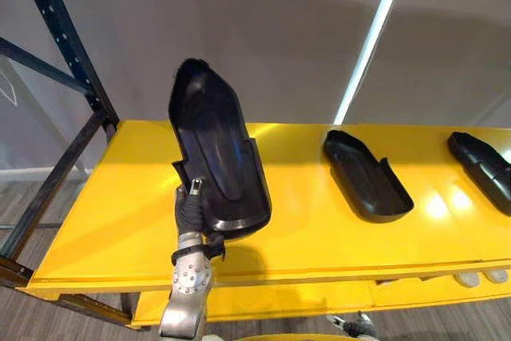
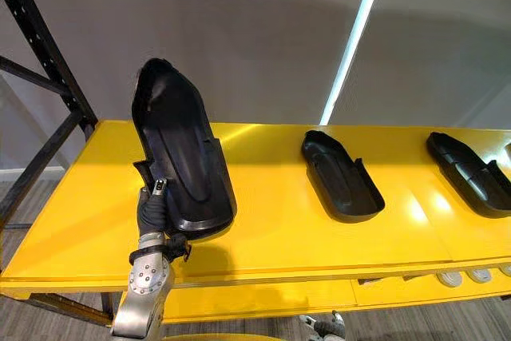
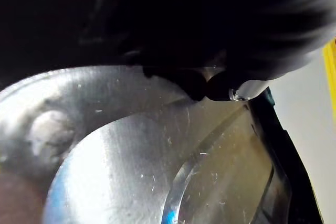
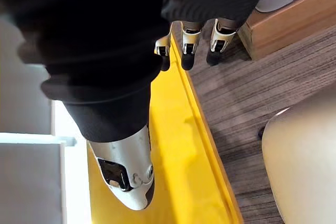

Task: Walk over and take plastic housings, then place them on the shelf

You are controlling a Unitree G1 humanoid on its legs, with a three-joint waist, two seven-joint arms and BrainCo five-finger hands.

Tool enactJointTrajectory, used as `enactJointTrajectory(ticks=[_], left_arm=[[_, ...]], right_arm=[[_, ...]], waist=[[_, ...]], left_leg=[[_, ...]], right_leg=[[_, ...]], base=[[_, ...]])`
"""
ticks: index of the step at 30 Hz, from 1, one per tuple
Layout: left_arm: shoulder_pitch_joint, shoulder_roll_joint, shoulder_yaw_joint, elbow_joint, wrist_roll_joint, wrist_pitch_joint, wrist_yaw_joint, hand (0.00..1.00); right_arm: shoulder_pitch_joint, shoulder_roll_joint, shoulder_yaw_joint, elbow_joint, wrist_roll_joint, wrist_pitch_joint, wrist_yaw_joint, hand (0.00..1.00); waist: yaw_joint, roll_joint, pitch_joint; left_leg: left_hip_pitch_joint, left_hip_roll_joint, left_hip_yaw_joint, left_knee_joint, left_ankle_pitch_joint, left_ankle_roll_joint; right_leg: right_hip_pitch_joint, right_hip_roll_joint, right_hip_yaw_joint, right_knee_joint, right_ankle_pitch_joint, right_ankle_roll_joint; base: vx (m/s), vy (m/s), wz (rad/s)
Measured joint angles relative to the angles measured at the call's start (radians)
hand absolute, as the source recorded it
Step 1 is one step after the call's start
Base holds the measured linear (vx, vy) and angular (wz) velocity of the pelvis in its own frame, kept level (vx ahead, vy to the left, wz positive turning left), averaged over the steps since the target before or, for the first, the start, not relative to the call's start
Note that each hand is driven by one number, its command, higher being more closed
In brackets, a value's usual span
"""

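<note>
The left hand [image 1: 192,207] grips a black plastic housing [image 1: 214,149], tilted steeply over the yellow shelf [image 1: 303,229]; the right hand [image 4: 190,43] hangs loose, holding nothing.

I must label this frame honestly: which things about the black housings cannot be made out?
Rightmost black plastic housing: cut off by the eye views' right edge.
Held black housing, in the left hand: its underside; that faces away, eye views.
Its surface in the left wrist view: blurred, too close.
</note>
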Motion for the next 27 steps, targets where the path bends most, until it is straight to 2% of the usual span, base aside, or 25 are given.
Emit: enactJointTrajectory(ticks=[10, 14, 18, 21, 26, 27], left_arm=[[-0.193, 0.105, 0.125, 0.125, 0.02, 0.083, -0.059, 1.0], [-0.259, 0.159, 0.146, 0.28, 0.029, 0.1, -0.084, 1.0], [-0.272, 0.166, 0.16, 0.389, 0.029, 0.132, -0.085, 1.0], [-0.273, 0.164, 0.175, 0.424, 0.029, 0.143, -0.086, 1.0], [-0.267, 0.139, 0.223, 0.43, 0.028, 0.143, -0.084, 1.0], [-0.266, 0.125, 0.233, 0.429, 0.028, 0.14, -0.082, 0.0]], right_arm=[[-0.001, -0.001, -0.006, 0.003, -0.027, 0.013, 0.052, 0.0], [-0.007, -0.004, -0.008, 0.004, -0.036, 0.028, 0.063, 0.0], [-0.02, -0.008, -0.008, 0.004, -0.036, 0.032, 0.082, 0.0], [-0.023, -0.008, -0.011, 0.003, -0.036, 0.033, 0.082, 0.0], [-0.022, -0.004, -0.026, 0.003, -0.037, 0.034, 0.082, 0.0], [-0.022, -0.001, -0.032, 0.003, -0.037, 0.034, 0.082, 0.0]], waist=[[-0.001, -0.004, -0.018], [-0.005, 0.003, -0.021], [-0.029, 0.008, -0.018], [-0.031, 0.009, -0.016], [-0.029, 0.013, -0.011], [-0.028, 0.013, -0.011]], left_leg=[[0.02, -0.005, 0.018, -0.025, 0.012, -0.011], [0.076, -0.011, 0.022, -0.128, 0.071, -0.013], [0.101, -0.025, 0.019, -0.206, 0.121, -0.007], [0.106, -0.032, 0.019, -0.248, 0.149, -0.001], [0.106, -0.036, 0.019, -0.255, 0.15, 0.0], [0.105, -0.037, 0.019, -0.255, 0.15, 0.0]], right_leg=[[0.003, 0.002, 0.033, -0.016, 0.013, 0.003], [0.003, 0.01, 0.034, -0.018, 0.026, -0.016], [-0.004, 0.007, 0.026, -0.019, 0.026, -0.016], [-0.022, 0.007, 0.026, -0.016, 0.029, -0.013], [-0.031, 0.003, 0.033, -0.024, 0.027, -0.017], [-0.029, 0.002, 0.033, -0.028, 0.027, -0.017]], base=[[0.04, -0.002, -0.06], [0.03, -0.007, 0.0], [-0.06, -0.019, 0.05], [-0.1, -0.006, -0.04], [-0.08, 0.009, -0.02], [-0.03, 0.009, 0.03]])
